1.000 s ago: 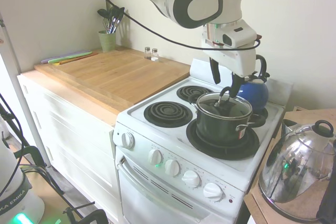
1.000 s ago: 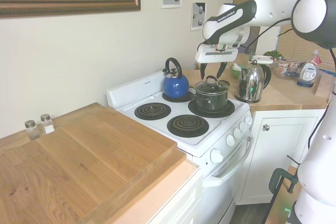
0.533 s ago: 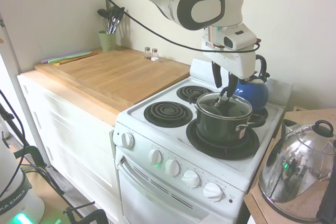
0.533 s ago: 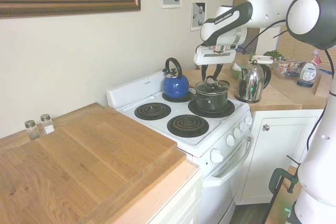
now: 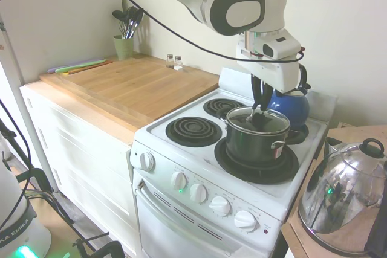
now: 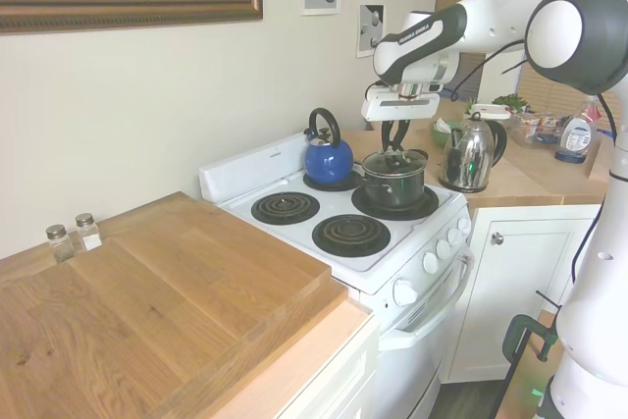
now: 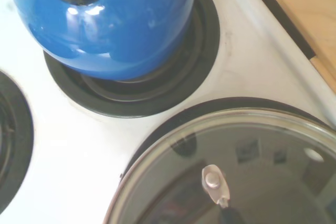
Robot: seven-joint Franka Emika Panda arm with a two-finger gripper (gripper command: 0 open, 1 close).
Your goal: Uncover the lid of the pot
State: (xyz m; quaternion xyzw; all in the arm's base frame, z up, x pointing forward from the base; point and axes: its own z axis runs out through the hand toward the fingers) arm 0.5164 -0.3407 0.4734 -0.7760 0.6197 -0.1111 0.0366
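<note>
The dark grey pot stands on the front right burner of the white stove, and the glass lid rests flat on its rim. My gripper hangs straight down over the lid's middle, fingers drawn together on the black loop handle. From the other side, the gripper sits just above the lid and pot. The wrist view shows the lid's glass from close by, with the handle's metal bracket.
A blue kettle stands on the back burner right behind the pot, also close in the wrist view. A large shiny steel kettle sits on the counter to the right. Two bare coil burners and a wooden countertop lie to the left.
The gripper has come down onto the lid's handle and its fingers went from wide open to drawn together on it. The lid and pot have stayed in place.
</note>
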